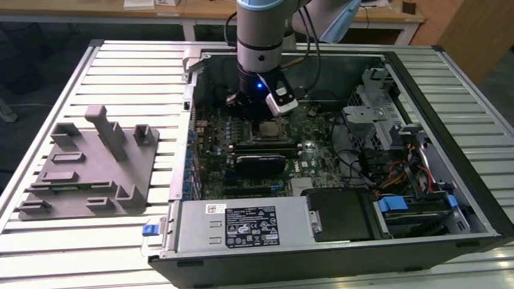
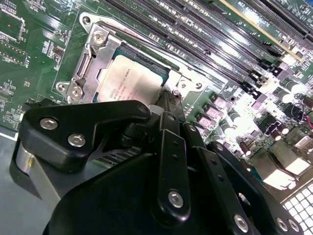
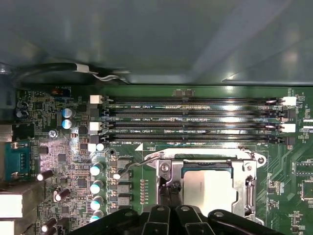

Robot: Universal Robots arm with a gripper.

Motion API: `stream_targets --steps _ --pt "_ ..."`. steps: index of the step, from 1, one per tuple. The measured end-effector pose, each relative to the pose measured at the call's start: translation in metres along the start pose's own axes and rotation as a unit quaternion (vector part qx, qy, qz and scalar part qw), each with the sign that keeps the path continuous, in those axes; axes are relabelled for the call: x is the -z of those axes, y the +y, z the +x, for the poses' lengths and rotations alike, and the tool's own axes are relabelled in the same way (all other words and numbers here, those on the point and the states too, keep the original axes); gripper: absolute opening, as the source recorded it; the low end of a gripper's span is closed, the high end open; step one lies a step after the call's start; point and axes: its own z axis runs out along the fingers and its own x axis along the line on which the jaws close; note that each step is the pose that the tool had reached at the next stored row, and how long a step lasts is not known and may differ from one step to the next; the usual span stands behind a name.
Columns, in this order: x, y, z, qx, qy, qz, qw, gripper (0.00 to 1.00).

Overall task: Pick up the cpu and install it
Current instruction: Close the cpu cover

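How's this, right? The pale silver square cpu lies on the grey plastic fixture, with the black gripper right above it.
No: the pale silver square cpu lies in the metal socket frame, with the black gripper right above it; both wrist views show this.

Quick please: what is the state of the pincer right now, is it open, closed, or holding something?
Pincer: closed, holding nothing; it is close to the chip, which lies in the metal socket frame.

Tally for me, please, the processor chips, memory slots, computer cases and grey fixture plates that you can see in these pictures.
cpu: 1
memory slots: 8
computer case: 1
grey fixture plate: 1
Total: 11
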Motion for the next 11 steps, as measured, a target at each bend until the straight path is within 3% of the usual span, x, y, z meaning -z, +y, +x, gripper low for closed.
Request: stream_targets --steps 4,11 --pt "0.0022 0.0 0.0001 0.0 0.0 -0.0003 1.0 0.11" --pt "0.0128 -0.0002 0.0001 0.0 -0.0003 0.0001 1.0 0.11"
